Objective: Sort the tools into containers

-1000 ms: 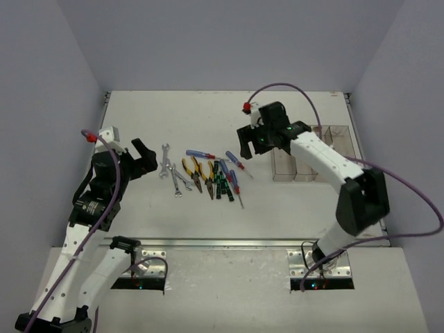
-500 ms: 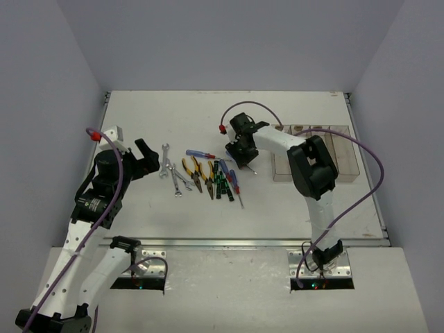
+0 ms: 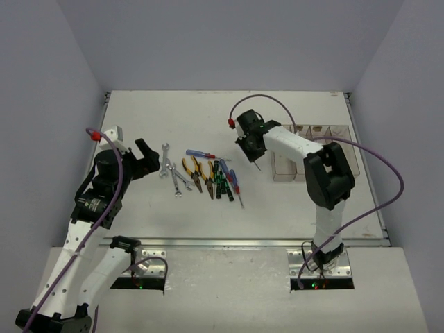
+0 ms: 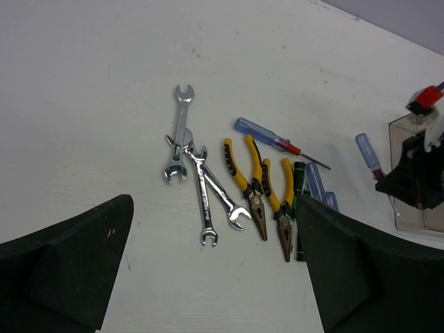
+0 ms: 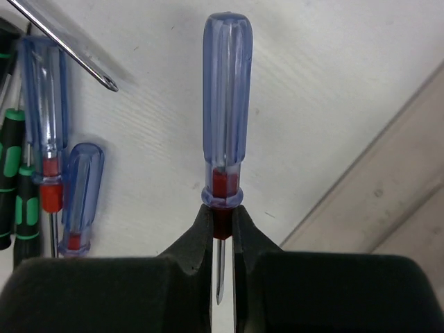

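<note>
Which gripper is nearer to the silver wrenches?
Left. The left gripper is open just left of the wrenches; the right gripper, shut on a blue screwdriver, is far to their right.

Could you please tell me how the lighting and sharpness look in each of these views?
Top external: soft, even light, only faint shadows beside the tools. Left wrist: the wrenches glint, while the left end effector frames the bottom corners as dark, detail-free masses. Right wrist: the held screwdriver is sharp, with a highlight along its clear blue handle.
</note>
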You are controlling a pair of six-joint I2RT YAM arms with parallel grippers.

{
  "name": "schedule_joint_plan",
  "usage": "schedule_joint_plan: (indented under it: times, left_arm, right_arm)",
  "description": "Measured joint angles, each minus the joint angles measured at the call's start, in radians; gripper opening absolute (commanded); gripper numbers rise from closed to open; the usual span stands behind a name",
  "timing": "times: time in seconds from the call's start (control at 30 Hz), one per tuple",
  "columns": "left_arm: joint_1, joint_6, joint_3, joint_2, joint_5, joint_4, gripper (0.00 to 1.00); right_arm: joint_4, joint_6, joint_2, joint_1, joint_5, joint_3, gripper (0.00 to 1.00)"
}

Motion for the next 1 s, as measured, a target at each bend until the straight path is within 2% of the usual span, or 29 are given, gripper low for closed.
schedule_joint_plan:
  times: [0.13, 0.27, 0.37, 0.5, 0.57, 0.6, 0.67, 0.7, 0.87, 1.0]
  left_arm:
    - [0.0, 0.0, 0.0, -0.002, 0.0, 0.003, 1.0]
    - [0.0, 0.0, 0.0, -0.007, 0.0, 0.005, 1.0]
    - [0.0, 0.0, 0.0, -0.009, 0.004, 0.006, 1.0]
    - [0.0, 0.002, 0.0, -0.008, 0.007, 0.006, 1.0]
    - [0.0, 0.003, 0.0, -0.008, 0.008, 0.006, 1.0]
    - [0.0, 0.003, 0.0, -0.008, 0.008, 0.006, 1.0]
    - [0.0, 0.003, 0.0, -0.008, 0.009, 0.006, 1.0]
    - [0.0, 0.003, 0.0, -0.008, 0.01, 0.006, 1.0]
    - [0.0, 0.008, 0.0, -0.008, 0.015, 0.006, 1.0]
    - [0.0, 0.012, 0.0, -0.008, 0.017, 0.007, 1.0]
  right_arm:
    - [-0.034, 0.051, -0.158, -0.049, 0.021, -0.007, 0.0]
    - [-0.058, 0.097, -0.274, -0.185, 0.019, 0.002, 0.0]
    - [-0.066, 0.118, -0.264, -0.291, 0.038, 0.007, 0.0]
    - [-0.091, 0.131, -0.185, -0.319, 0.05, 0.007, 0.02]
    - [-0.098, 0.137, -0.142, -0.311, 0.05, 0.007, 0.14]
    - [-0.102, 0.14, -0.122, -0.307, 0.05, 0.007, 0.15]
    - [-0.108, 0.145, -0.095, -0.3, 0.049, 0.007, 0.54]
    - [-0.111, 0.147, -0.086, -0.297, 0.048, 0.007, 0.59]
    - [-0.117, 0.169, -0.089, -0.295, 0.076, 0.007, 0.71]
    - [-0.11, 0.184, -0.148, -0.235, 0.136, -0.011, 0.71]
